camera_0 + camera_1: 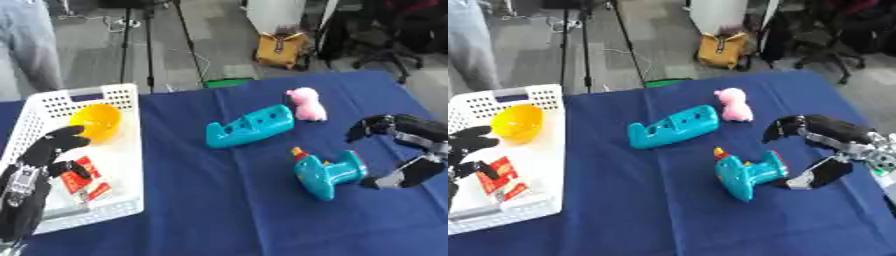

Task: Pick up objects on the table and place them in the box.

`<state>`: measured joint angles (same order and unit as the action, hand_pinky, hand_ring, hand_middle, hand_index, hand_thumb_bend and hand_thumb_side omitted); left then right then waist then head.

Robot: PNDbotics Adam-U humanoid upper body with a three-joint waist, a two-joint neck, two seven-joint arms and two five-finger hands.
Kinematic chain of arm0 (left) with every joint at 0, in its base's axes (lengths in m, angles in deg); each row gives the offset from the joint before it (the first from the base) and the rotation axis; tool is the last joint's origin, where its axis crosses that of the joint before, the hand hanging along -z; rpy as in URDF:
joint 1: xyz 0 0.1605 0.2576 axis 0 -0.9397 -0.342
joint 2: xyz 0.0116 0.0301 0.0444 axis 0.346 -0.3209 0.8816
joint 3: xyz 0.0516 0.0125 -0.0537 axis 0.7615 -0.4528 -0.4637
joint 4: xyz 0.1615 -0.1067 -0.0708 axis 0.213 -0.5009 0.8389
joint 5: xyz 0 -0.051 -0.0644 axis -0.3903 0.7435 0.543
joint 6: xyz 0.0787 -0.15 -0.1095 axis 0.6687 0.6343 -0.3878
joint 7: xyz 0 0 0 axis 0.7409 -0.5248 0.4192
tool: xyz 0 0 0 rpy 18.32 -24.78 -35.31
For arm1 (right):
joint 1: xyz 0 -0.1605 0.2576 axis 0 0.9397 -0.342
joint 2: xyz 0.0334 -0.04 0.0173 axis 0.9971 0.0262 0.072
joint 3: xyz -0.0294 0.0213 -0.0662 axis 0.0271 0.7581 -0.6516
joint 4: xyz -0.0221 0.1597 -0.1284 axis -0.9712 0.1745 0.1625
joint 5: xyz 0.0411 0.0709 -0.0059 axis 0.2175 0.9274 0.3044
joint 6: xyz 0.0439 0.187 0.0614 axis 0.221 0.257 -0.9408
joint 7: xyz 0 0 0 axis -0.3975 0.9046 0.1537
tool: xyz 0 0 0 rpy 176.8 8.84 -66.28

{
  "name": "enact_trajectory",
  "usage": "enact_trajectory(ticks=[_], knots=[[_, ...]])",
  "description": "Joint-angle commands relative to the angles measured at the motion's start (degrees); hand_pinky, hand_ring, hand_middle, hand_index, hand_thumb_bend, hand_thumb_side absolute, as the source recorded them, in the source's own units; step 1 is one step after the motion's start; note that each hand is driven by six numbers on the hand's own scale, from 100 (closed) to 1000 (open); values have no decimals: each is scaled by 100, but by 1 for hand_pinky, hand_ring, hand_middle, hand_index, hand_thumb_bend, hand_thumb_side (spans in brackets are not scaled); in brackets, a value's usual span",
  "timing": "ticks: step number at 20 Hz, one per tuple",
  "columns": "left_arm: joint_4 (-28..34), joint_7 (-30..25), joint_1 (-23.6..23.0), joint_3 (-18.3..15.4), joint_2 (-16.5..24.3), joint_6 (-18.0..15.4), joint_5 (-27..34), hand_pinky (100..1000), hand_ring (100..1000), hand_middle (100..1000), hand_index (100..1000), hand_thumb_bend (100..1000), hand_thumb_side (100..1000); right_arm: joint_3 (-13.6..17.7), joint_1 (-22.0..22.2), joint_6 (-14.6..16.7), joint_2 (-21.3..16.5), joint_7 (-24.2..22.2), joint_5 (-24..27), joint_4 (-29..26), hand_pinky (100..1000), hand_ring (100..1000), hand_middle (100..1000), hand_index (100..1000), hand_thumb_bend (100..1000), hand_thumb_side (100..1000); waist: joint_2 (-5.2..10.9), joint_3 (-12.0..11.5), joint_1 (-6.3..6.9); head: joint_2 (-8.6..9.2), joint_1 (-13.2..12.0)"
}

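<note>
Box partly filled, three toys left on the blue cloth, right hand reaching for the drill toy.

Left eye view: white perforated plastic box (122, 95) is holding a yellow plastic bowl (96, 121) and a red-and-white packet (85, 186); the black left hand (45, 152) is hovering over it, fingers relaxed and holding nothing. Right eye view: the black right hand (826, 150) is spread wide, fingers and thumb flanking the teal toy drill (747, 176) without closing; a teal plastic block with holes (671, 127) and a pink plush pig (732, 105) are waiting mid-table.

No readable text, not even on the red packet (85, 182).
</note>
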<state>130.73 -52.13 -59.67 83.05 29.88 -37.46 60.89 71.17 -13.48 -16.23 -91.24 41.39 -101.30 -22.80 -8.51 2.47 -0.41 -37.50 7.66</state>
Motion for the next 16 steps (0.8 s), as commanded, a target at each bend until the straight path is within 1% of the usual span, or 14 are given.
enact_trajectory(ticks=[1, 6, 16], knots=[[84, -24, 55, -5, 118, -12, 7, 468, 807, 821, 750, 295, 979, -60, -197, 580, -135, -522, -173, 190, 700, 736, 761, 801, 582, 452, 87, -6, 8, -36, 16], [95, -31, 55, -1, 112, -13, 13, 468, 807, 821, 750, 292, 980, -172, -403, 688, -61, -591, -346, 600, 701, 740, 758, 798, 578, 437, 82, -36, 47, -60, 32], [103, -57, 66, 24, 99, -14, 27, 468, 807, 821, 750, 290, 981, -362, -662, 905, 70, -655, -750, 1249, 700, 741, 748, 790, 560, 404, 79, -61, 88, -56, 60]])
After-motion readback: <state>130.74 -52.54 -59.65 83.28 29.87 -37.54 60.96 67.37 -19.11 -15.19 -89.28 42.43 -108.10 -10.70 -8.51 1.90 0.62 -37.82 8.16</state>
